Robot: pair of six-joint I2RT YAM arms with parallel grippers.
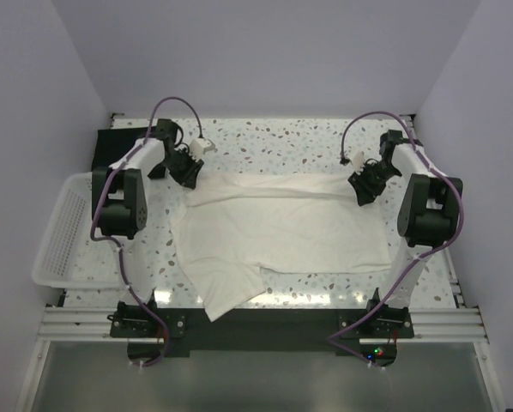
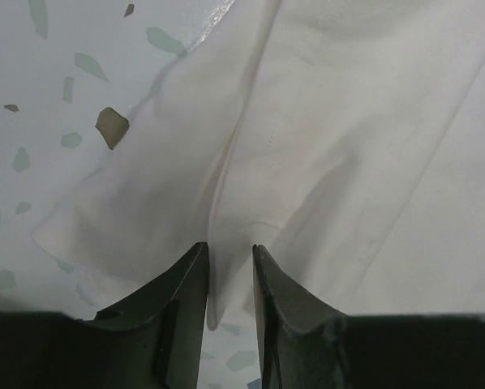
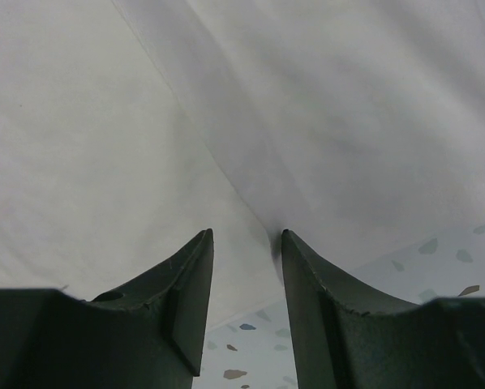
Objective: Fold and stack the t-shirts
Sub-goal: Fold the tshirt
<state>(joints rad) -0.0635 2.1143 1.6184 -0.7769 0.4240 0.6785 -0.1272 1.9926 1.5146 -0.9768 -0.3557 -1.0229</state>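
1. near zone. the arm bases sit on the rail at the near edge. the cream t-shirt (image 1: 282,232) lies mostly flat on the speckled table (image 1: 274,137), between the 2 arms. 1 corner flap of the shirt trails toward the near edge on the left side.

2. middle zone. the shirt body is spread wide, with shallow wrinkles only. the white basket (image 1: 55,232) stands at the left table edge, well apart from the shirt.

3. far zone. the left gripper (image 2: 230,250) is still part open around a fold at the shirt's far-left edge; cloth fills the narrow slot between its fingers. the right gripper (image 3: 246,235) is still open at the far-right edge, with a crease running into its jaws. the far edge forms a raised ridge between the 2 grippers.

4. a black cloth (image 1: 106,142) lies at the far-left corner behind the basket. it is probably the second shirt; too little shows to confirm.

5. handling. judged light, limp and non-fragile. the cloth will sag and drag on the table, so it needs 2 holds, well apart, on an edge or corner. a thin pinch may slip; gather a fold in each grip.
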